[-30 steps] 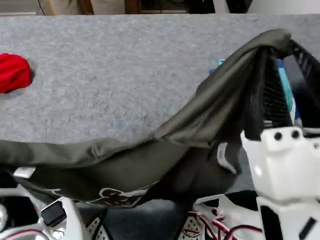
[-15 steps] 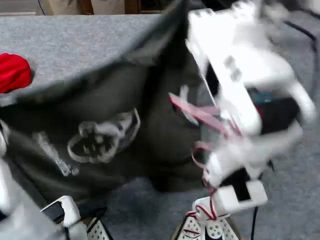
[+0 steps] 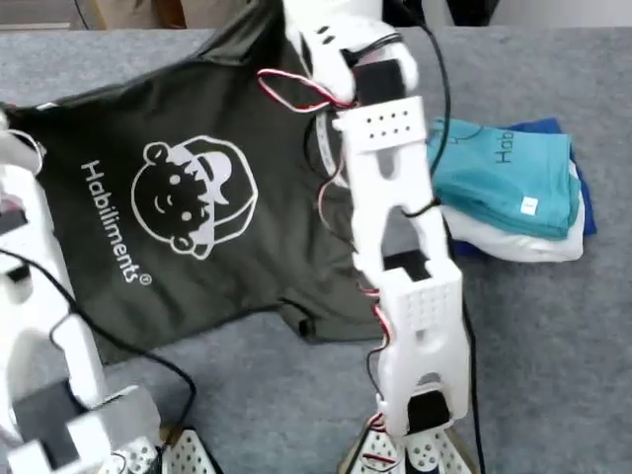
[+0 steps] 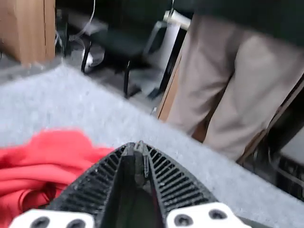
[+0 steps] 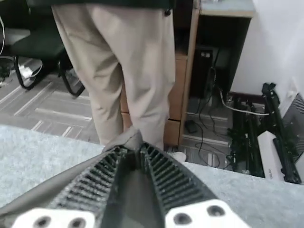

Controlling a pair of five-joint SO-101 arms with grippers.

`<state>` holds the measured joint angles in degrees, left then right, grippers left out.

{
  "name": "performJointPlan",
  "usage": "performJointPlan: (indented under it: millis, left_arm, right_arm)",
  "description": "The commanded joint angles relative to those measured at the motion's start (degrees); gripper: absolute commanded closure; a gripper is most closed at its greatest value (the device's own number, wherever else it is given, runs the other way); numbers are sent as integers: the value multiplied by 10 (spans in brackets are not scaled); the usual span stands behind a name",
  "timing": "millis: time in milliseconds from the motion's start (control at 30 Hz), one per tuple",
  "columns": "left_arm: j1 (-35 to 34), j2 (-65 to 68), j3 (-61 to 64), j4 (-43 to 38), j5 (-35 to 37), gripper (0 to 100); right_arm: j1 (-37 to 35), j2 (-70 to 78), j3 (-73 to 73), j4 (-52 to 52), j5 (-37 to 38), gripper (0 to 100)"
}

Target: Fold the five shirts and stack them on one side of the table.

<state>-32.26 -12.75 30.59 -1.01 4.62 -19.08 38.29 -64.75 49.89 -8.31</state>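
Olive shirt (image 3: 247, 281) | far corner cut off | side behind right arm (image 3: 395, 188)

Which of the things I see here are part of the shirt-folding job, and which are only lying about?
Part of the job: dark shirt, spread over the grey table, held by the left gripper and the right gripper; red shirt, crumpled; stack of folded shirts, teal on top.

Only lying about: office chair; floor cables; wooden cabinet, all beyond the table.
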Motion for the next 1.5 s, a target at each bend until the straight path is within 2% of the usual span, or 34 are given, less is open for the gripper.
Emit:
performJointPlan:
  millis: [0, 133, 400, 500, 633, 700, 800, 933, 1133, 1367, 1467]
  left_arm:
    - [5, 64, -130, 58, -2, 981]
    - [5, 102, -204, 169, -4, 981]
    - [-3, 87, -208, 335, -6, 981]
    - [-4, 59, -207, 419, -22, 981]
    - [11, 23, -193, 523, -80, 981]
    - [12, 4, -155, 527, -89, 981]
    - [8, -26, -77, 491, -89, 981]
    - [6, -65, 23, 436, -90, 981]
    - [7, -158, 119, 431, -90, 981]
    - [7, -266, 233, 427, -94, 981]
    - [6, -297, 267, 433, -140, 981]
  right_arm:
    - [-5, -9, 0, -14, 1, 996]
    - [-7, -10, -20, 82, 4, 996]
    - [-7, -7, -139, 407, 4, 996]
    - [-11, -7, -182, 511, 32, 997]
    - [-4, -23, -181, 526, 57, 997]
    - [-7, -44, -145, 527, 72, 997]
    - [-11, -105, -42, 527, 79, 997]
    - [-15, -230, 167, 526, 80, 997]
    - [-4, -398, 460, 521, 81, 997]
    - [29, -508, 631, 521, 82, 997]
    - [43, -541, 678, 522, 86, 997]
